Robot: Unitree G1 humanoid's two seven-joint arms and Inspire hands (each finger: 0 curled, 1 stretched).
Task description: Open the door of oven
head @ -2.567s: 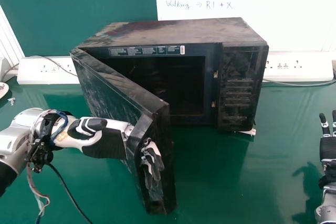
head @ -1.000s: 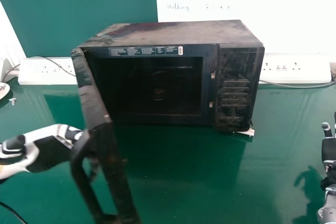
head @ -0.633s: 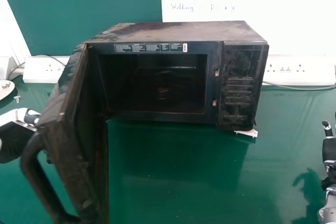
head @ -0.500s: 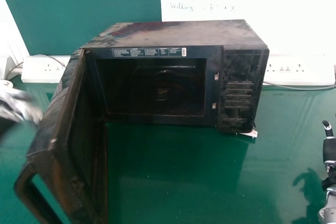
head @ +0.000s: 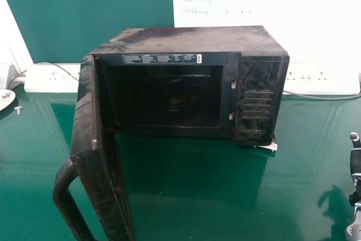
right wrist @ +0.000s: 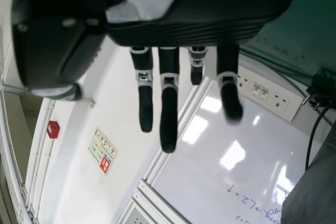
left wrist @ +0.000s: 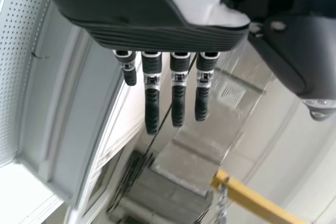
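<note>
And here's the black, dust-smeared microwave oven on the glossy green counter, its heavy black door standing wide at the oven's left, free edge forward! The curved black handle juts out in front of the oven's left side, with no fingers round it. The white-and-black left hand is released, fingers straight, holding nothing; the white-and-black right hand hangs loose too, well apart from the oven, in front and to its right.

So I'd call the opening done, or as good as. What worries me now? A careless sweep of the left arm could clip that handle and swing the door back towards the oven. Shove it outward instead and the hinge takes the strain, perhaps twisting the whole oven round on this slick surface.

Look inside: the dark rectangular cavity faces us, a small pale mark showing low in the middle. I can't make out any dish in there, and in that gloom I can't swear to what the mark is.
</note>
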